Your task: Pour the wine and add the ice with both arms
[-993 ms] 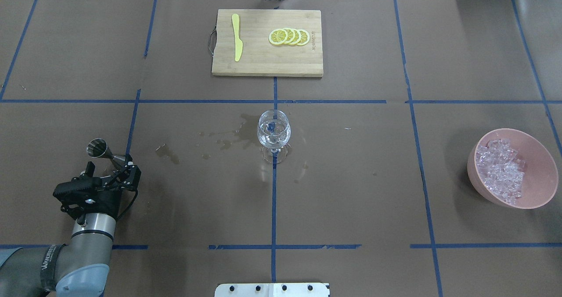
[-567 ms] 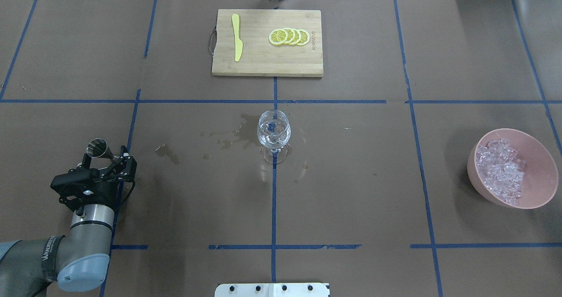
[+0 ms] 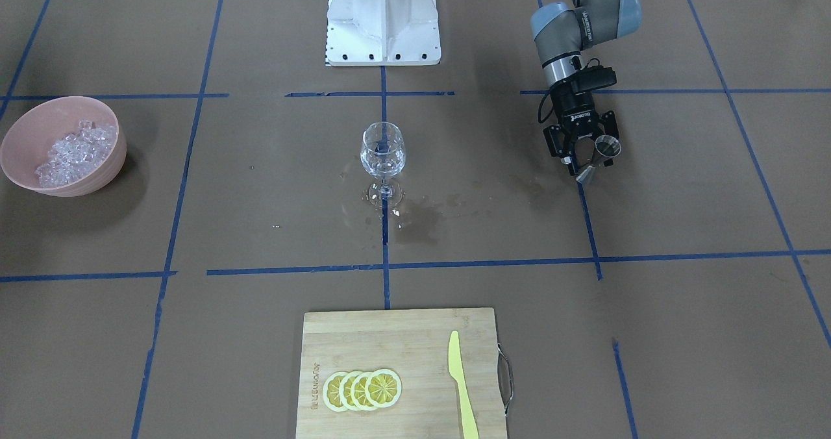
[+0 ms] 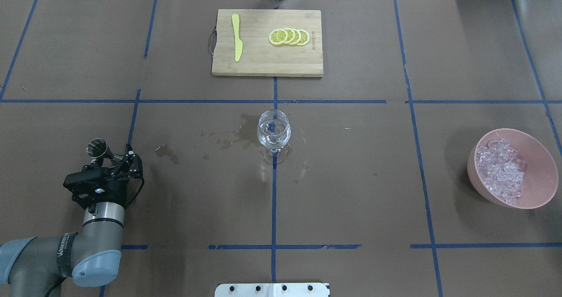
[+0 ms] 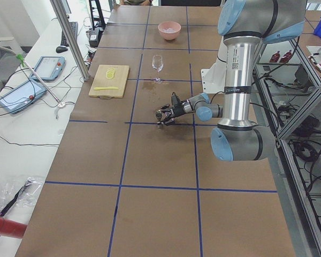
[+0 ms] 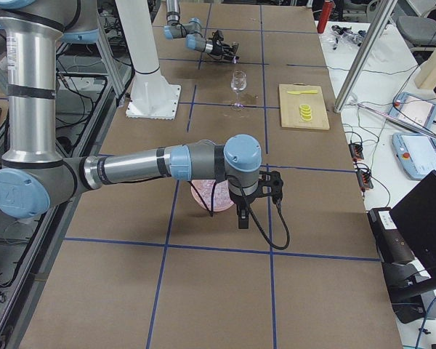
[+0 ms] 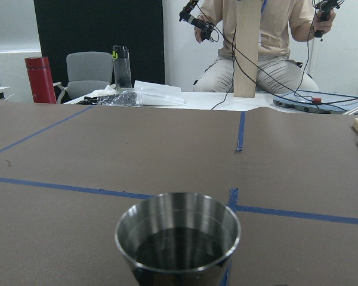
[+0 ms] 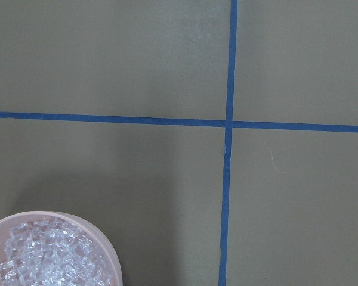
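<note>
Ice [image 4: 500, 169]: small clear glinting cubes heaped in a pink bowl [image 4: 542, 178] near the table's right edge; my right wrist view catches only part of that bowl. My left gripper [image 4: 119, 157] is closing around a steel jigger [image 4: 97, 147] near the left edge, and only the left wrist view looks into its cup. My right arm [image 6: 167, 163] shows only from the side, by the bowl; I cannot tell how its jaws stand.

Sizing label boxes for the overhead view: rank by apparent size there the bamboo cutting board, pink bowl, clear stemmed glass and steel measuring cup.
1. bamboo cutting board, largest
2. pink bowl
3. clear stemmed glass
4. steel measuring cup, smallest, though its lower part is hidden
</note>
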